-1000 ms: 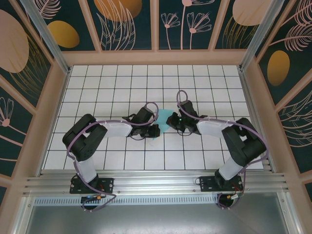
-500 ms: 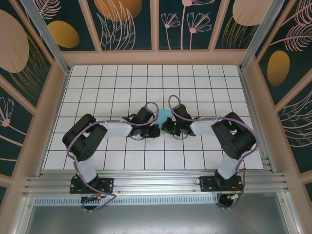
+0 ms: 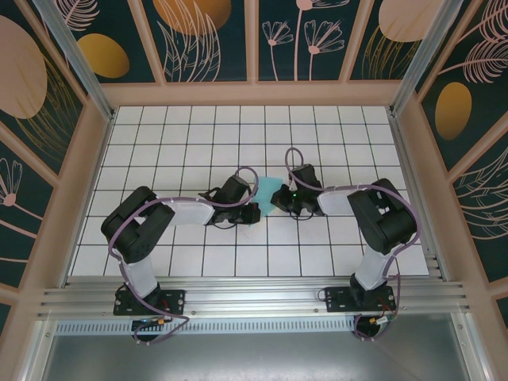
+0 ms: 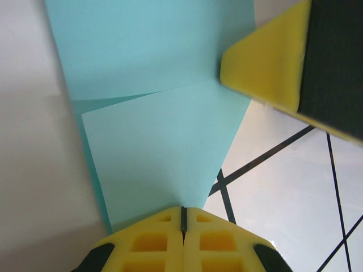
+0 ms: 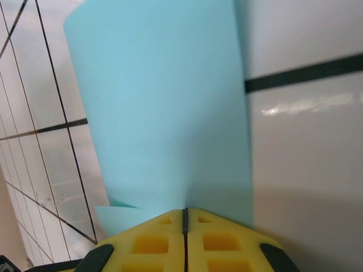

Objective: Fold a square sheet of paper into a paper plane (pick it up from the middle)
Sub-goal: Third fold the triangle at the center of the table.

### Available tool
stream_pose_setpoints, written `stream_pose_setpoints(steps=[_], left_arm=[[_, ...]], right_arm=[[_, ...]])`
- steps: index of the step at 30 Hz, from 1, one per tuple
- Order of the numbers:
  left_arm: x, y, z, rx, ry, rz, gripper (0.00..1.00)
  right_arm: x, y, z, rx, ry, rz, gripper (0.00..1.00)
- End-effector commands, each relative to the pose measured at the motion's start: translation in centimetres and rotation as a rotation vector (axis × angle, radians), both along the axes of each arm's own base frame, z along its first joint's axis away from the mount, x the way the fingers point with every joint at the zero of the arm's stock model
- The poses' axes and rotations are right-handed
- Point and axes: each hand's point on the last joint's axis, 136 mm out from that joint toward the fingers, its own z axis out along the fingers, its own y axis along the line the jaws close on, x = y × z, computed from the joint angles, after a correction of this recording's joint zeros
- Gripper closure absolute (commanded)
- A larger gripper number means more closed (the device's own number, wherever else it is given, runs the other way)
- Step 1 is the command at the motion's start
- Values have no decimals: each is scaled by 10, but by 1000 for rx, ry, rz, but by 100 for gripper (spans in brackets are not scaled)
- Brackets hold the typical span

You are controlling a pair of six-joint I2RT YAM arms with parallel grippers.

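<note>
Though paper mere sliver from above, left wrist shows overlapping layers.

We are seeing our left gripper pinching the narrow near end of the cyan sheet of paper, its yellow fingers pressing fully together. The sheet is lying in two overlapping layers above the white gridded table. The right gripper's finger is sitting at the sheet's upper right edge.

The white, black-gridded table has folded cyan paper at its middle.
</note>
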Motion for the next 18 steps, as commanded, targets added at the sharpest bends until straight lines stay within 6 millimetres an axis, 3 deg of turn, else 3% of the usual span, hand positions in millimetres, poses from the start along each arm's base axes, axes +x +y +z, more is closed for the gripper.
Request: stream_pose_setpoints(steps=[1,4,9,13,18], left_arm=[[-24,48,-50,215,96,34,94],[-24,46,-49,211,97,30,94],[-23,44,-47,200,95,27,93],[-22,41,-44,189,93,25,93],[-20,37,-41,175,91,22,92]], right_arm=[[16,-36,-22,-105,-6,-76,91],[23,-43,-18,-98,-20,-91,91],[33,-38,11,-56,-90,-74,90],[32,-22,46,12,-161,-34,88],[15,6,52,41,-159,33,88]])
